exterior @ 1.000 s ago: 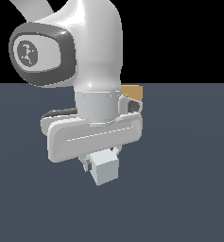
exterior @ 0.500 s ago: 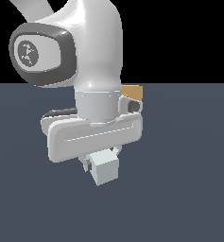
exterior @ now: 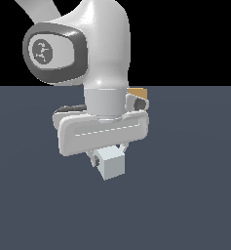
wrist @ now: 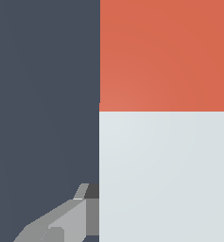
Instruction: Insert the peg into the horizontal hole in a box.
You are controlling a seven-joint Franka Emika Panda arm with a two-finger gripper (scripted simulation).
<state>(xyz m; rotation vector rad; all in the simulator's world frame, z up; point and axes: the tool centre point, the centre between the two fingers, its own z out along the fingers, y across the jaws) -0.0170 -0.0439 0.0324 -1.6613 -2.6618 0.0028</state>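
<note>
I have the peg [exterior: 111, 163] clenched between my jaws just above the worktop [exterior: 195, 195], its pale end facing the exterior view, while the wrist view shows the grey-white length meeting the red-orange end close under the camera. It looks like a stiff, light, square bar with flat smooth faces, so I judge a firm squeeze on two opposite flats of the pale part suits it, since a loose hold could let it slip or twist. The box [exterior: 138, 93] peeks out behind my arm, its hole hidden.
</note>
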